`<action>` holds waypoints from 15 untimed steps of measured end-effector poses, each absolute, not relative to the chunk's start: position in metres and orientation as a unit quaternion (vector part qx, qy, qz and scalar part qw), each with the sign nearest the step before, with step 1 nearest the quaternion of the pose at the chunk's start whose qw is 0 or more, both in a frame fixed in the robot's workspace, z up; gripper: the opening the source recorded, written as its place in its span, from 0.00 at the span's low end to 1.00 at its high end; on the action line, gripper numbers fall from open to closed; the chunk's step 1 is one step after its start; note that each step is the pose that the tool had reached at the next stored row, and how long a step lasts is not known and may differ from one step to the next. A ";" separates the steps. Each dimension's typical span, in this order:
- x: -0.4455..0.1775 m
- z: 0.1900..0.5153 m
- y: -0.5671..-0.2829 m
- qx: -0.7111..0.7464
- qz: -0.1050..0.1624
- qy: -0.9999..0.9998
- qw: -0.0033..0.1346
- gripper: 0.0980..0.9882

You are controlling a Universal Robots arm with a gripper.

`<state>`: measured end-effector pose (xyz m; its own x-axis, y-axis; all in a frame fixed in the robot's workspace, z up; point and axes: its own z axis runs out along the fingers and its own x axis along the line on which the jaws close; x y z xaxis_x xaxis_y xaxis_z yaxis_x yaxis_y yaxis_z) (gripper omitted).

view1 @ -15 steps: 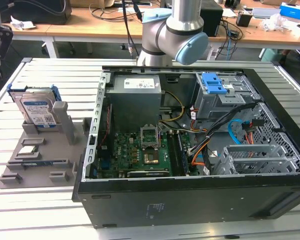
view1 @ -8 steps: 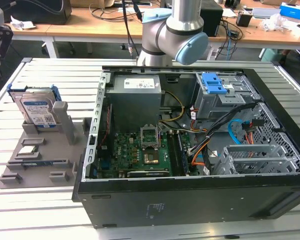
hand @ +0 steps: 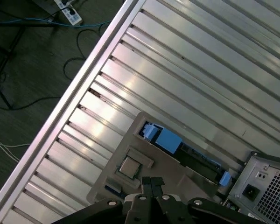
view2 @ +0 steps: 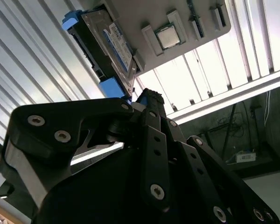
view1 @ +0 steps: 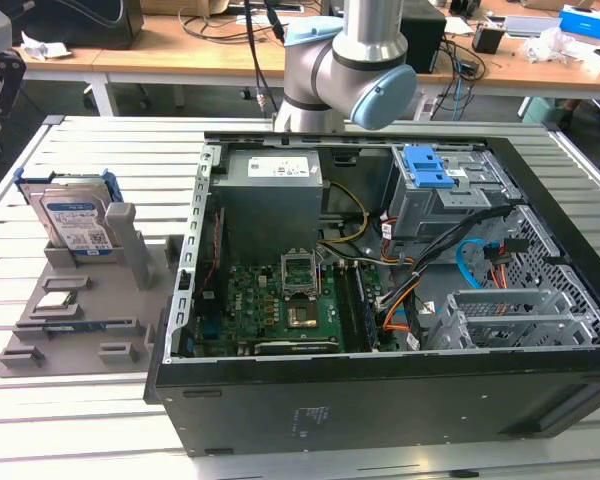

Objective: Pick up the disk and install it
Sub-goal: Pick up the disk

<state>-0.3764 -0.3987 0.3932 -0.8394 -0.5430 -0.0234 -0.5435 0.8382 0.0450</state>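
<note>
The disk (view1: 75,222) is a silver hard drive with a white-and-blue label in a blue caddy. It stands on edge in a slot of the grey holder (view1: 90,300) at the exterior view's left. In both wrist views the disk (view2: 107,42) (hand: 168,140) sits in that holder, well apart from my gripper. My gripper (hand: 152,183) (view2: 148,97) hangs high above the holder with its black fingers closed together and nothing between them.
A small square chip (view1: 60,298) (hand: 129,166) lies on the holder beside the disk. The open computer case (view1: 380,390) lies on the slatted metal table (view1: 40,420), with a grey drive cage and blue latch (view1: 427,168) at its far right. The arm's base (view1: 350,70) rises behind the case.
</note>
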 end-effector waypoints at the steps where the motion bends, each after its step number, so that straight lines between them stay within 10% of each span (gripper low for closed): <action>1: -0.376 0.393 -0.399 -0.287 0.025 0.958 0.005 0.00; 15: -0.376 0.393 -0.399 -0.343 0.025 0.939 0.003 0.00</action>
<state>-0.3764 -0.3987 0.3933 -0.7647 -0.6440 -0.0233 -0.6443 0.7634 0.0450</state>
